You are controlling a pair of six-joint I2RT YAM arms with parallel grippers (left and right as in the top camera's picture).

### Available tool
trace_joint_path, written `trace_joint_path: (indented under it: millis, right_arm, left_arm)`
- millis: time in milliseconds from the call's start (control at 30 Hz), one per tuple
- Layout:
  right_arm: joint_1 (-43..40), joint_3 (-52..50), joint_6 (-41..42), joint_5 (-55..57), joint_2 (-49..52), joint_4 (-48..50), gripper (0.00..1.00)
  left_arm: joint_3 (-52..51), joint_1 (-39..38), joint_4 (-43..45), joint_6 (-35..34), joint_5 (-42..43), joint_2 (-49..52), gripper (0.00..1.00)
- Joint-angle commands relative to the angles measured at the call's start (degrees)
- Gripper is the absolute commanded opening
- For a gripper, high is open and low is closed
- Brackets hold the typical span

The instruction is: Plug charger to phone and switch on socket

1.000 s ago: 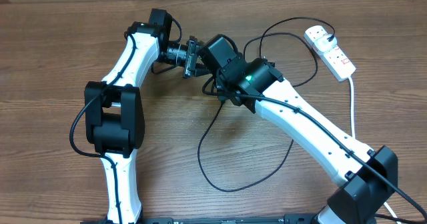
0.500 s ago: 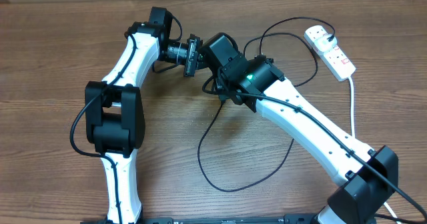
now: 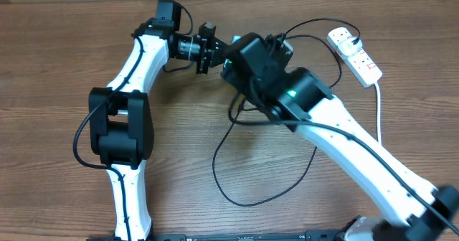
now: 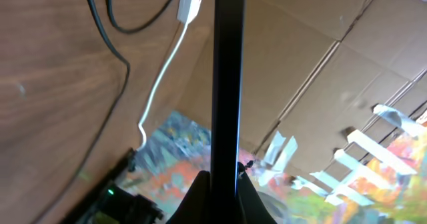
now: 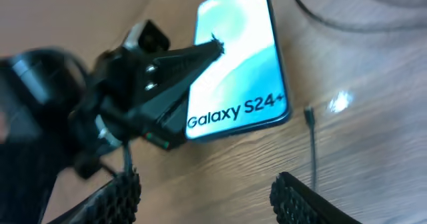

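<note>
- between the fingers of the left gripper [image 4: 224,184] the phone [image 5: 233,64] is clamped tight. one finger lies across its teal screen above the words "galaxy s24+". the left wrist view shows the phone edge-on as a dark bar.
- just in front of the phone's lettered end hang the fingers of the right gripper [image 5: 210,191], spread wide with nothing between them.
- just beside that same end, the charger [image 5: 312,147] rests its small plug tip [image 5: 309,112] on the bench [image 3: 72,40], apart from the phone.
- well to the right of the phone in the overhead view lies the socket [image 3: 355,53], its white cord [image 3: 379,112] trailing away. the charger's black cable loops over the bench between phone and socket.
</note>
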Motion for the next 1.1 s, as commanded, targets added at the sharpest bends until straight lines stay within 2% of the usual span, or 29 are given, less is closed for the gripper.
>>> trace_joint_path:
  millis: [0, 67, 200, 333, 567, 733, 900, 1067]
  right_arm:
    - [-1.2, 1.3, -16.8, -2.9, -2.8, -1.6, 0.59]
    - [-2.4, 1.3, -20.1, -6.7, -2.5, -2.7, 0.57]
    - [-5.0, 1.3, -20.1, -9.3, -2.3, -5.2, 0.56]
    - [-5.7, 0.9, -20.1, -8.8, -2.3, -5.9, 0.64]
    - [-5.7, -1.8, -19.3, -8.7, 1.8, -5.8, 0.64]
    - [-6.0, -1.8, -22.7, -18.2, 9.7, -5.8, 0.61]
    - [-6.3, -1.8, -22.6, -20.4, 16.4, -6.2, 0.52]
    - [-6.3, -1.8, -17.6, -17.7, 21.7, -6.3, 0.43]
  left_arm:
    - [1.5, 2.8, -1.6, 10.1, -2.1, -3.9, 0.04]
    - [1.5, 3.3, -4.0, 13.3, -6.8, -6.6, 0.04]
    - [1.5, 3.7, -9.2, 16.2, -23.5, -13.6, 0.04]
    - [1.5, 3.7, -12.2, 15.0, -39.2, -19.7, 0.04]
    - [1.4, 3.7, -14.1, 15.0, -49.0, -22.7, 0.04]
    - [1.4, 3.7, -18.2, 14.9, -60.2, -22.6, 0.04]
    - [1.4, 3.7, -21.9, 12.0, -70.5, -22.6, 0.04]
    - [1.4, 3.7, -23.6, 11.8, -72.8, -22.6, 0.04]
